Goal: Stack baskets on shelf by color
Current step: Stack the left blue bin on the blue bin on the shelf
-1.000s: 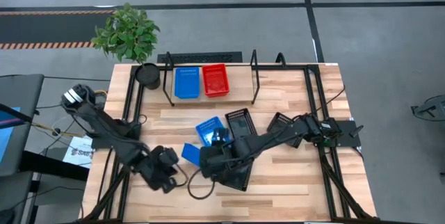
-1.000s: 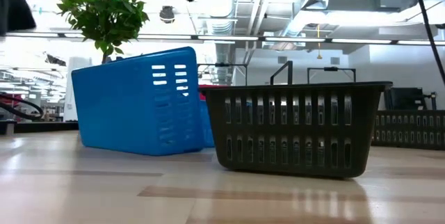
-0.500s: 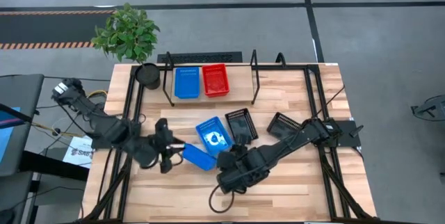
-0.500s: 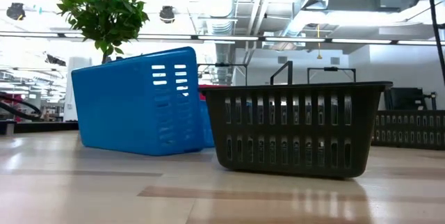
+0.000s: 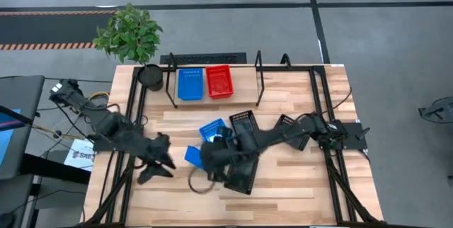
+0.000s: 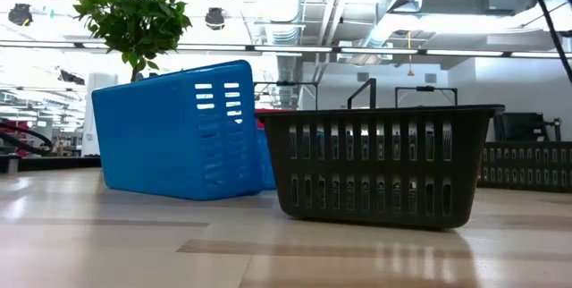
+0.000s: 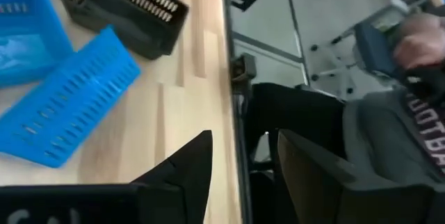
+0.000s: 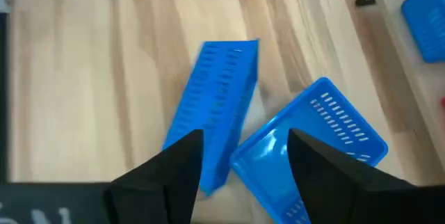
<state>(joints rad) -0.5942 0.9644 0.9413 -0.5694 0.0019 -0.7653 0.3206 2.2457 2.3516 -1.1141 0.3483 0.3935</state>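
Observation:
One blue basket (image 5: 190,84) and one red basket (image 5: 219,81) sit side by side on the shelf (image 5: 241,79) at the table's far side. On the table, a blue basket (image 8: 219,106) lies on its long side, with another blue basket (image 8: 313,140) just beyond it. Black baskets (image 5: 244,123) (image 5: 287,125) (image 5: 241,176) stand around them. My right gripper (image 8: 243,161) hovers open above the tipped blue basket (image 5: 191,156). My left gripper (image 7: 240,161) is open over the table's near left part (image 5: 157,163), left of that basket, with nothing between its fingers.
A round black pot (image 5: 149,76) with a green plant (image 5: 129,31) stands at the table's far left corner. The low view shows a blue basket (image 6: 174,131) and a black basket (image 6: 380,163) close up. A seated person (image 7: 389,106) is beyond the table edge.
My left gripper swung in toward the tipped blue basket, then drew back toward the table's near left. My right gripper pulled toward the near edge, then returned over the blue baskets. The baskets in the low view have not moved.

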